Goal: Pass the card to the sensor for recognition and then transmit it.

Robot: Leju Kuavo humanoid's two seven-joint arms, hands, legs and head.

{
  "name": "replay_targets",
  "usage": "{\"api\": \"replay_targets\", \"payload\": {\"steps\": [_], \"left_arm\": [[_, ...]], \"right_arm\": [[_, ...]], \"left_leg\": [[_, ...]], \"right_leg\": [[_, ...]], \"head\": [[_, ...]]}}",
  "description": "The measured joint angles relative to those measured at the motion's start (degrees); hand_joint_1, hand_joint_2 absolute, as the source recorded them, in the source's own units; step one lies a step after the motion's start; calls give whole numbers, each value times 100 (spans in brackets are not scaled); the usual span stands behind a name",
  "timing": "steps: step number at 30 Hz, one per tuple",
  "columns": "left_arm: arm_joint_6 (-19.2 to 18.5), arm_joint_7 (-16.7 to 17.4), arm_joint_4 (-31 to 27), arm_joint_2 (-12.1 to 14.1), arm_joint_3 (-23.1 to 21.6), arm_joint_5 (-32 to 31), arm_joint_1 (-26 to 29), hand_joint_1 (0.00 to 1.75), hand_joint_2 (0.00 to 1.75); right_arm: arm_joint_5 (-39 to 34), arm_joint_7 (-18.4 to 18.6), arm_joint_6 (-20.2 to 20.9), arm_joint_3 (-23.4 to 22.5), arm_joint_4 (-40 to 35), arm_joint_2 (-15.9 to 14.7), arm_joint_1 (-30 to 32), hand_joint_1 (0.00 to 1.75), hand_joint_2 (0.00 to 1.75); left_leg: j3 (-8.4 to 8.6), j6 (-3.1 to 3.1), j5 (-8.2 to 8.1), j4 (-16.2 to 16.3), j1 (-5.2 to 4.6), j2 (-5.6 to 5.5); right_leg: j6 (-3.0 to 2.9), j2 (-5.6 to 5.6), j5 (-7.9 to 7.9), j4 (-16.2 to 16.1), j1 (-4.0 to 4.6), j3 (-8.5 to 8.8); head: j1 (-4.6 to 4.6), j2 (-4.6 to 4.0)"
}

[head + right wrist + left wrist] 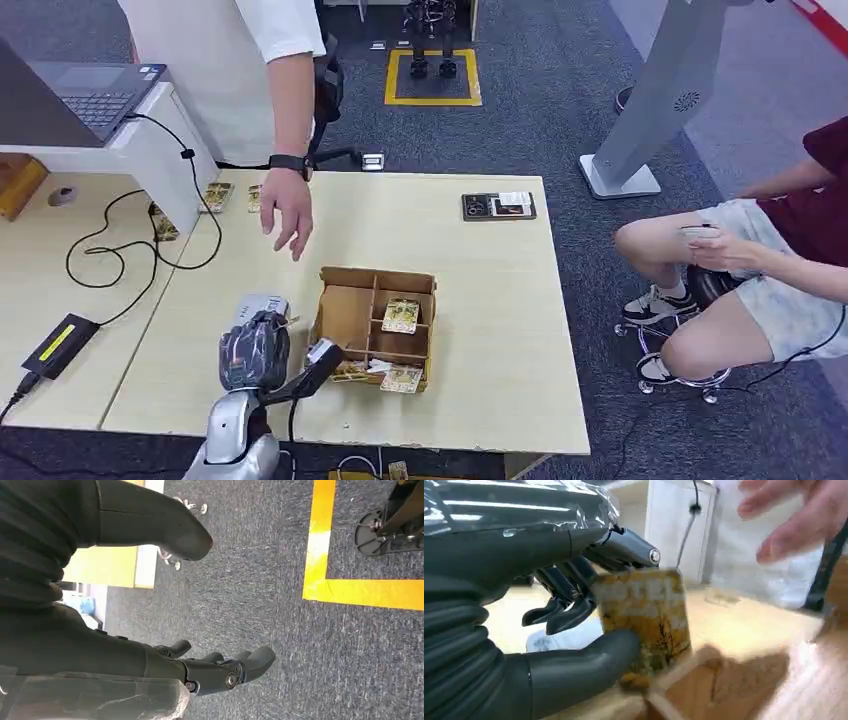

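Left hand [574, 630] pinching a yellow-brown card [644, 620] between thumb and fingers, held above the table [480, 270] just beside the divided cardboard box [375, 325]. Right hand [200, 665] hanging over grey carpet [260, 580], fingers apart, holding nothing. Person's hand [288, 210] hovering over the table beyond the box

A robotics lab or office: grey carpet [560, 110] with a yellow taped square [433, 77], a light wood bench [480, 270], a laptop [95, 95], cables [110, 250], and two people nearby.
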Motion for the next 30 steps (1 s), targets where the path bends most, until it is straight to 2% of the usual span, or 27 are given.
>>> {"api": "replay_targets", "payload": {"steps": [3,6,9,11,12,14,17,30], "left_arm": [[267,-448,-211,-22,2,228,118,175,175],[342,-1410,-621,-247,215,366,179,175,175],[350,-2435,-1098,-589,711,653,176,175,175],[357,-2950,-1369,-827,1050,862,103,175,175],[357,-3096,-1469,-927,1172,954,55,175,175],[359,-3255,-1643,-1045,1335,1098,-42,175,175],[359,-3314,-1832,-1148,1414,1164,-156,175,175],[357,-3618,-2057,-1198,1613,1199,-311,175,175]], "right_arm": [[-20,-11,-18,2,0,0,19,0,175],[-17,-20,-39,2,0,0,21,0,175],[-4,-28,-57,11,2,0,23,0,175],[15,-31,-81,28,2,0,22,0,175],[15,-31,-94,39,4,0,19,0,175],[17,-33,-109,68,9,0,17,0,175],[17,-33,-114,98,11,0,14,0,175],[114,17,-155,199,109,0,-17,0,175]], "left_leg": [[-3,0,2,0,0,-1],[-13,6,6,0,0,-8],[-12,6,5,1,-1,-6],[-12,6,5,1,-1,-6],[-11,6,5,1,-1,-6],[-11,6,7,1,0,-6],[-11,6,8,1,0,-6],[-11,6,8,1,0,-4]], "right_leg": [[-3,2,2,0,0,-7],[-3,-9,2,0,0,-7],[-3,-6,2,-1,0,-8],[-3,-7,2,-1,0,-10],[-3,-7,2,-1,0,-10],[-3,-7,2,0,0,-10],[-3,-7,3,1,0,-8],[-3,-5,2,1,0,-11]], "head": [[-4,0],[-2,0],[-2,0],[-2,0],[-4,0],[-4,0],[-4,0],[-4,0]]}}
